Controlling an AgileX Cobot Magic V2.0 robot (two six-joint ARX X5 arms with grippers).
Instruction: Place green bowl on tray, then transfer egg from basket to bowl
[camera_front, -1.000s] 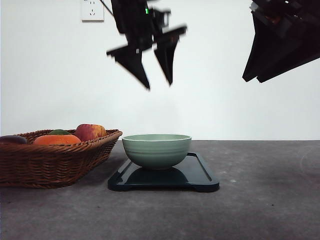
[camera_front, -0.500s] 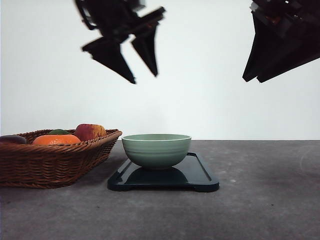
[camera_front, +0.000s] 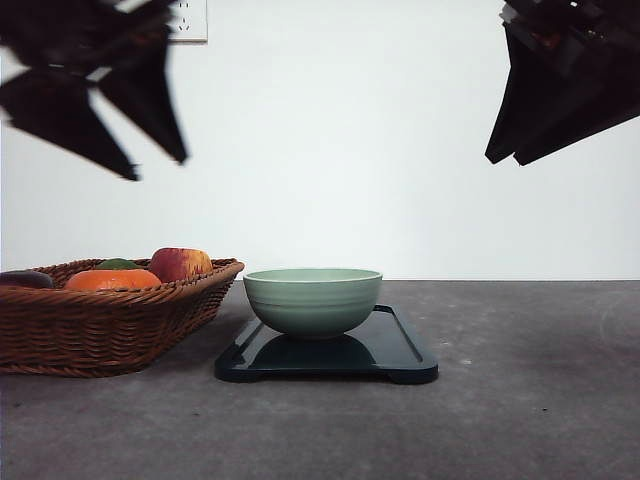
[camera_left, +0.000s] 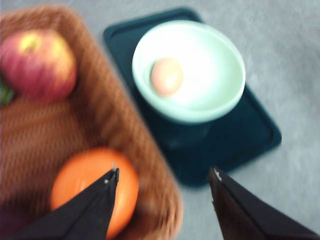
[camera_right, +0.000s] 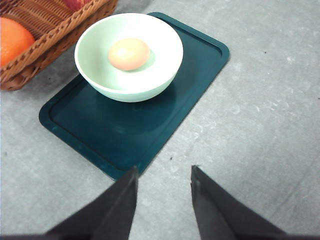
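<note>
The green bowl (camera_front: 313, 300) (camera_left: 212, 75) (camera_right: 160, 55) stands upright on the left part of the black tray (camera_front: 400, 352) (camera_left: 250, 135) (camera_right: 125, 130). A tan egg (camera_left: 167, 76) (camera_right: 129, 54) lies inside the bowl. Left of the tray, close to it, sits the wicker basket (camera_front: 100, 325) (camera_left: 100, 115) (camera_right: 50, 30). My left gripper (camera_front: 157, 168) (camera_left: 164, 172) hangs open and empty high above the basket's right side. High at the right, well above the table, my right gripper (camera_front: 503, 160) (camera_right: 164, 170) is open with nothing between its fingers.
The basket holds a red apple (camera_front: 180, 263) (camera_left: 37, 62), an orange (camera_front: 112, 279) (camera_left: 95, 185), a green item (camera_front: 118, 264) and a dark item (camera_front: 22, 279). A white wall with a socket (camera_front: 188, 20) closes off the back. Grey tabletop (camera_front: 530, 400) stretches right of the tray.
My left gripper has swung left, from above the bowl to above the basket, still open. The right arm, bowl, tray and basket have not moved.
</note>
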